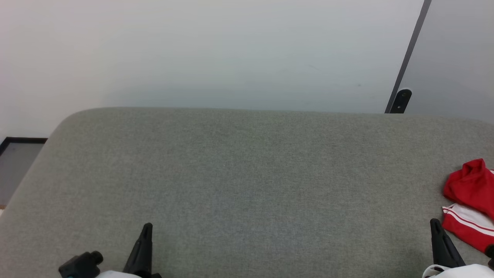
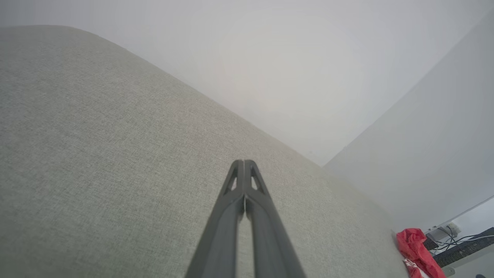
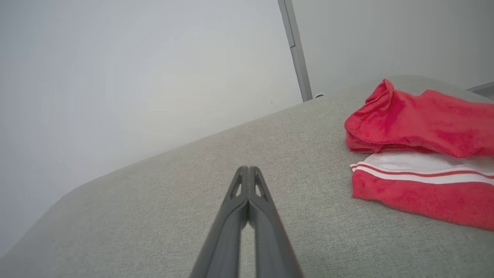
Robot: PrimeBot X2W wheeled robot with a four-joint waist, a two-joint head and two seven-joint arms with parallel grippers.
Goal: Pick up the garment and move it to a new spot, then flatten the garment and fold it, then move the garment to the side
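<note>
Red jersey is bunched up at the far right edge of the grey fabric cushion, running off the side of the head view. What shows of it is crumpled plain red cloth on top, a white panel beneath, then red-and-white striped trim along a red hem. The right wrist view gives the best look at it: folds stacked loosely, lying on the cushion.

Right gripper sits just left of the jersey, clear of it, its two dark fingers pressed together tip to tip, nothing between them. Left gripper is well away over the near left of the cushion, fingers likewise closed tight and empty. From there the jersey is a small red heap far off, with cables behind it. Pale wall beyond.
</note>
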